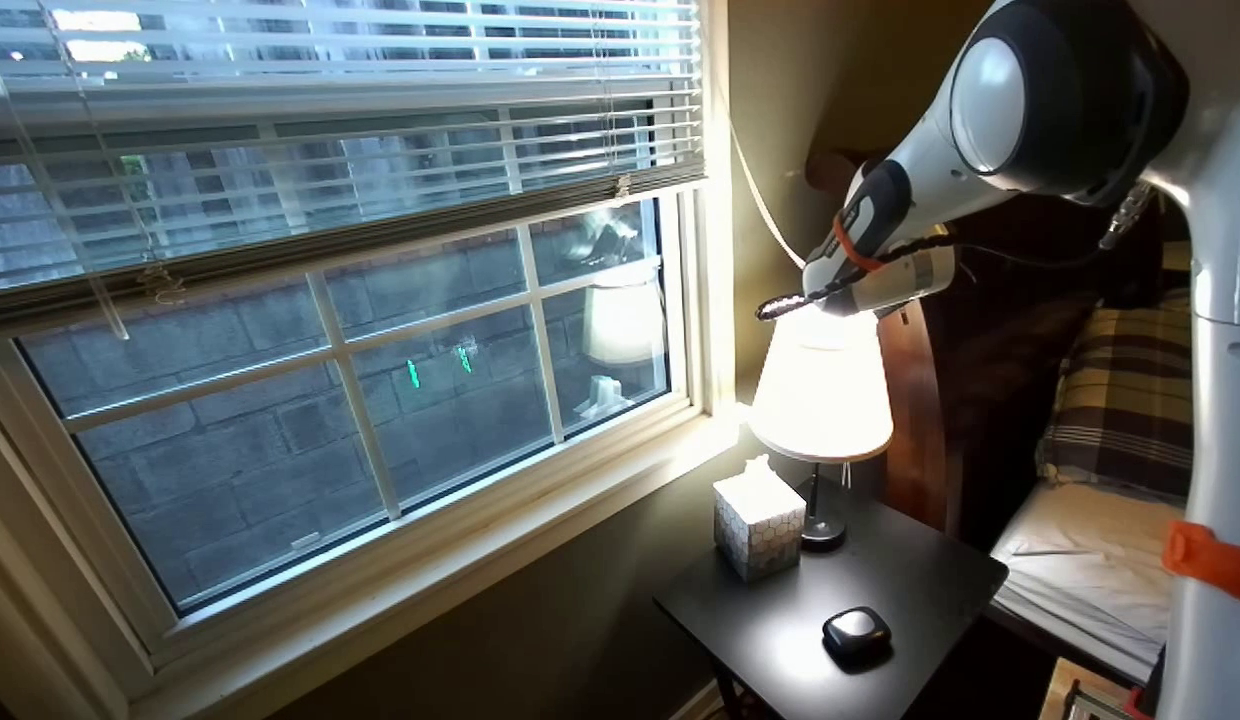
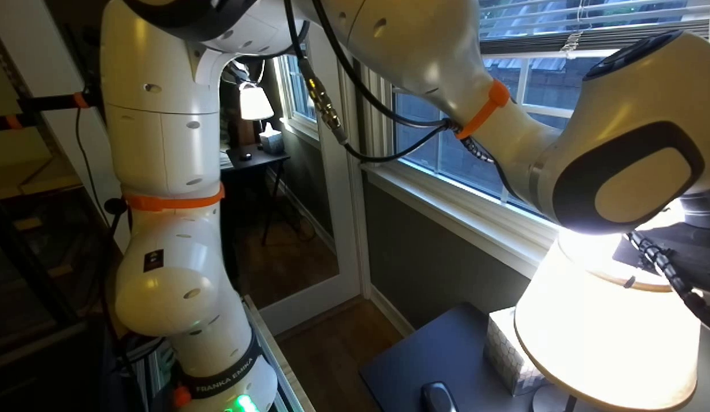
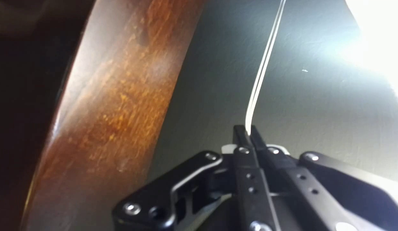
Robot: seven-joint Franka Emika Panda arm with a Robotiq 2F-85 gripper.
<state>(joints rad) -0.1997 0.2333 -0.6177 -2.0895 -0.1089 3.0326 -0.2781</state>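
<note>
Two close strands of white cord run from the top edge of the wrist view to lower centre, where the gripper pinches them — fingers all but together, only the cord between their tips. A brown headboard slants across the left; glare bleaches the upper right.

In an exterior view the arm extends from the upper right, its end overlapping the top of the lit lamp; whether they touch, I cannot tell. There lies the likeliest trouble: a low or sideways swing could knock the lamp over, and the cable strung close by could catch on its rim. So thin a cord might also slip out if tugged at an angle.

On the table, near the bottom edge, lies a black gadget; behind it stands a tissue box — white tissue poking from its top, how full unseen. Farthest, at upper left, blinds cover the upper part of the window.
</note>
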